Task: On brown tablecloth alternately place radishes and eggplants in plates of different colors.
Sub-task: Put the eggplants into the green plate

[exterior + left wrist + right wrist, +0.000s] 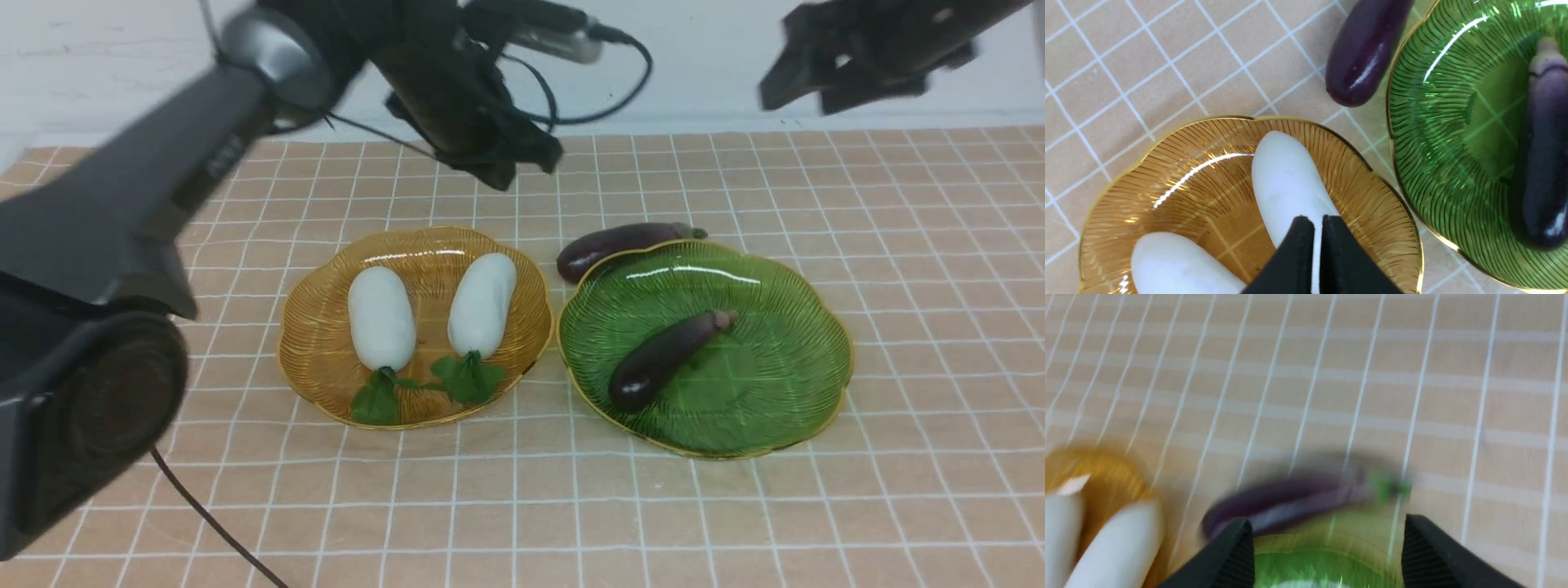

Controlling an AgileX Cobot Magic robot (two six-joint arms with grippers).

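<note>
Overhead, right end effector [1327, 520] open above the stray eggplant [620, 245] on brown tablecloth [898, 245], just beside green plate [841, 351]; a descending finger could jolt that plate; left end effector [1312, 222] closed, empty.

Bright, even light for you, shadows soft. White glare streaks the amber plate [424, 269] and green plate [775, 343]. Your right wrist view is motion-smeared; left arm [122, 204] soft.

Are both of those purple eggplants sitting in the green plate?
No, one eggplant lies in the green plate, while the other eggplant rests on the brown tablecloth just outside its far rim.
</note>
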